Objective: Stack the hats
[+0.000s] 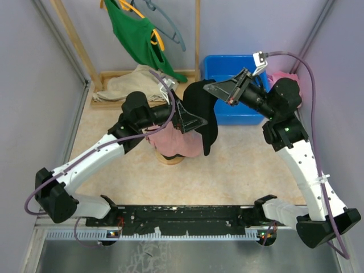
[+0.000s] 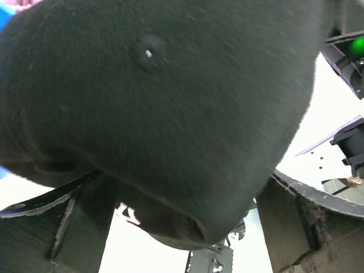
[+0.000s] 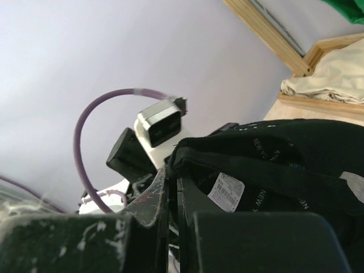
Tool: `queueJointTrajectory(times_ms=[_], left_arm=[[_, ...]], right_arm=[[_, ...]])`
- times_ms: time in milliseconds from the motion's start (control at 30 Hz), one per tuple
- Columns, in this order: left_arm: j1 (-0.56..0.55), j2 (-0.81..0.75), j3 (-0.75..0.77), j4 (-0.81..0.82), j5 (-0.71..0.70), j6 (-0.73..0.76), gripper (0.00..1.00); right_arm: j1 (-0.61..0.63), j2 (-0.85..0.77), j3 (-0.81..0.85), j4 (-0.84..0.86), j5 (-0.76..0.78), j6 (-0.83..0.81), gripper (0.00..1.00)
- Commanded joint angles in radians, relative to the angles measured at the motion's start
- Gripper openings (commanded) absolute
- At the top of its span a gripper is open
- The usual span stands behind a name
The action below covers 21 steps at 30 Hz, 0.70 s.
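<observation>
A black hat point(image 1: 207, 122) hangs in the air at the middle of the table, over a pink hat point(image 1: 177, 143) that sits on a round wooden stand point(image 1: 170, 160). My right gripper point(image 1: 220, 88) is shut on the black hat's rim. In the right wrist view the gripper point(image 3: 173, 170) pinches the rim, and the hat's point(image 3: 296, 153) inner band with a white label shows. My left gripper point(image 1: 193, 119) is open at the hat's left side. In the left wrist view the black hat point(image 2: 170, 85) fills the frame, its lower edge sagging between the spread fingers point(image 2: 79, 227).
A blue bin point(image 1: 227, 62) stands behind the right gripper, with pink cloth point(image 1: 281, 75) beside it. A green shirt point(image 1: 133, 34) hangs on a wooden rack at the back. Beige cloth point(image 1: 122, 85) lies in the rack's base.
</observation>
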Motion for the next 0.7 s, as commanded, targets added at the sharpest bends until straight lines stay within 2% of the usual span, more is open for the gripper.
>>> queueJointTrajectory(times_ms=[0,33,67,133,167,233,300,333,367,433,533,667], left_arm=[[-0.030,0.038,0.049,0.068,0.004,-0.016,0.96],[-0.032,0.046,0.054,0.077,0.004,-0.022,0.87],[-0.034,0.056,0.059,0.085,0.009,-0.032,0.73],[-0.034,0.066,0.064,0.099,-0.002,-0.061,0.32],[-0.034,0.067,0.064,0.113,-0.010,-0.079,0.21],[-0.034,0.068,0.073,0.122,-0.037,-0.137,0.04],[-0.034,0.056,0.078,0.110,-0.081,-0.188,0.00],[-0.033,0.051,0.084,0.086,-0.108,-0.207,0.00],[-0.033,0.044,0.096,0.061,-0.128,-0.222,0.00],[-0.033,0.035,0.128,-0.002,-0.174,-0.255,0.00],[-0.033,0.048,0.215,-0.123,-0.223,-0.283,0.00],[-0.032,0.069,0.263,-0.146,-0.251,-0.363,0.00]], right_arm=[[0.043,-0.009,-0.007,0.082,-0.007,0.016,0.00],[0.048,-0.009,-0.012,0.082,-0.006,0.016,0.00],[0.052,-0.009,-0.017,0.082,-0.008,0.014,0.00],[0.055,-0.015,-0.027,0.072,-0.005,0.004,0.00],[0.055,-0.020,-0.030,0.058,0.001,-0.010,0.00],[0.055,-0.034,-0.024,-0.005,0.021,-0.066,0.00],[0.055,-0.053,-0.004,-0.094,0.071,-0.169,0.04],[0.055,-0.068,0.010,-0.147,0.106,-0.223,0.16],[0.055,-0.082,0.022,-0.195,0.156,-0.285,0.34],[0.055,-0.125,0.025,-0.244,0.226,-0.392,0.50],[0.055,-0.195,0.001,-0.287,0.324,-0.545,0.57],[0.055,-0.285,-0.069,-0.318,0.369,-0.728,0.62]])
